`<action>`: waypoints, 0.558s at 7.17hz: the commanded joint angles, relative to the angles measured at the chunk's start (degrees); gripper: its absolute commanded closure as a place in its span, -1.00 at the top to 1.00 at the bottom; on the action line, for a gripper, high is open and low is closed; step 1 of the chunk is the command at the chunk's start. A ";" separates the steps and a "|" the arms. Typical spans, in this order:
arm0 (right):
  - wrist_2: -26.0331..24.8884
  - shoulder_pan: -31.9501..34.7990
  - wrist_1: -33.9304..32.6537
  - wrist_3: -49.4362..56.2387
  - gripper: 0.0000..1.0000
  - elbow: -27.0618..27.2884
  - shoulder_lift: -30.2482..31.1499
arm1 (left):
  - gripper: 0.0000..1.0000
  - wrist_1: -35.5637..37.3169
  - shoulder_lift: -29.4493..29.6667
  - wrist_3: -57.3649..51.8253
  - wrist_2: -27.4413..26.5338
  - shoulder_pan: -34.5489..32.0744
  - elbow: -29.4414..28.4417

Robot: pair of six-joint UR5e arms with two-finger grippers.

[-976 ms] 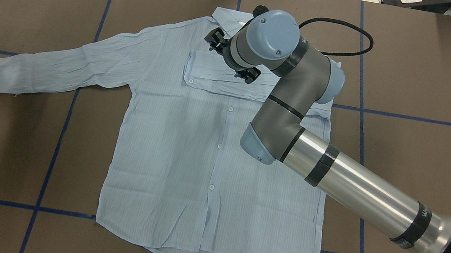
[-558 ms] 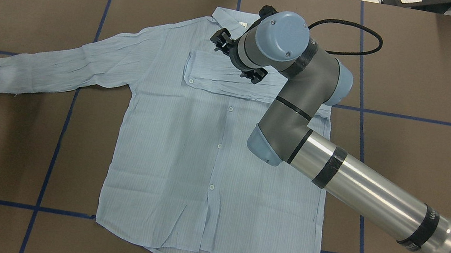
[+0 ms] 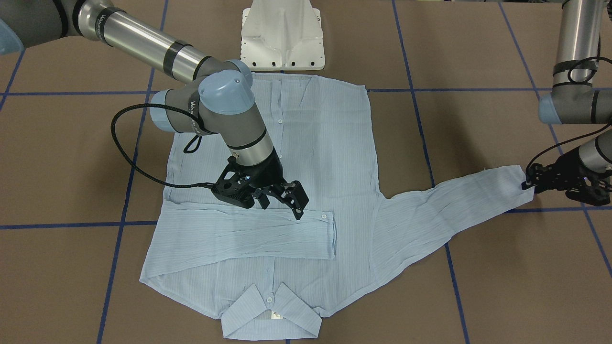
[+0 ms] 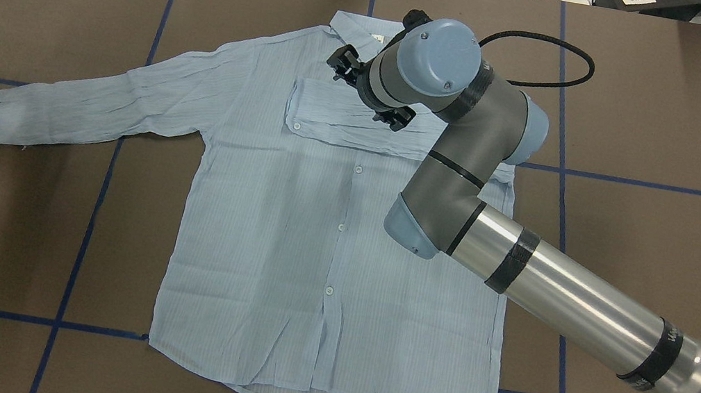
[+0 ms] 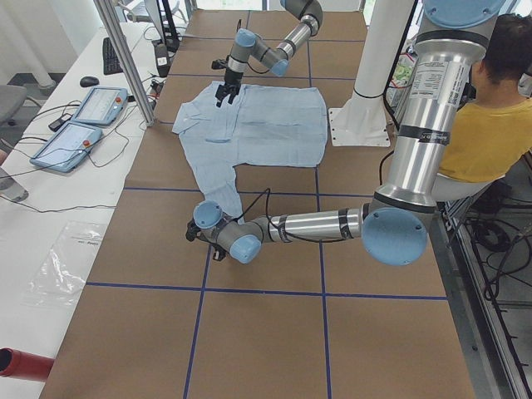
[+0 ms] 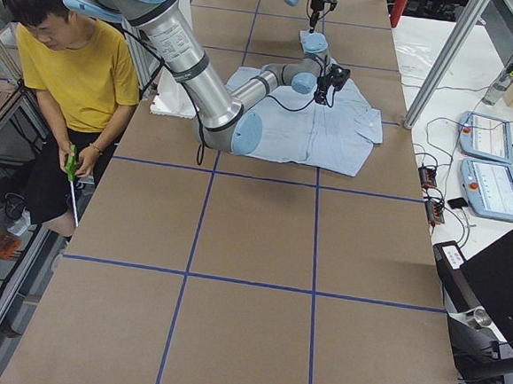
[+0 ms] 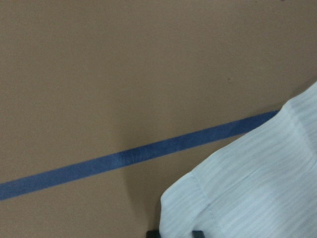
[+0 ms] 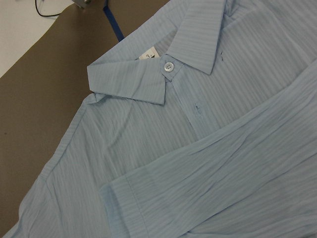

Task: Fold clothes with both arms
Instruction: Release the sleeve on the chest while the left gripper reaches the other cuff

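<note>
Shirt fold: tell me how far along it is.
Done: one folded sleeve lies across the chest of the shirt, and the right hand is open just above its edge. In hand: the left hand is at the cuff of the outstretched sleeve; whether it grips is unclear. Left: bring that sleeve in, then fold the body, which lies full length.

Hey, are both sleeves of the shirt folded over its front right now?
No, the folded sleeve lies across the shirt, while the outstretched sleeve reaches sideways.
</note>
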State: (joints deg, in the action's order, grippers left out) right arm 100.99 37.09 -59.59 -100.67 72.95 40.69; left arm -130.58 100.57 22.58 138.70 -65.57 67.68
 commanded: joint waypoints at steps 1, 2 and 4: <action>0.17 0.26 0.00 0.30 1.00 0.18 0.18 | -1.00 0.15 0.06 0.88 6.35 0.00 1.65; 2.09 1.39 0.00 0.56 1.00 2.44 3.05 | -1.00 -0.20 2.06 7.41 11.36 0.09 3.75; 8.94 5.60 0.18 7.81 1.00 9.73 12.62 | -1.00 -0.29 11.44 24.28 12.03 0.18 6.75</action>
State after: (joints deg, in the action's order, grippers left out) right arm 106.13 40.28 -59.55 -97.57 78.64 47.73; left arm -130.80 106.39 37.23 149.59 -65.47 72.64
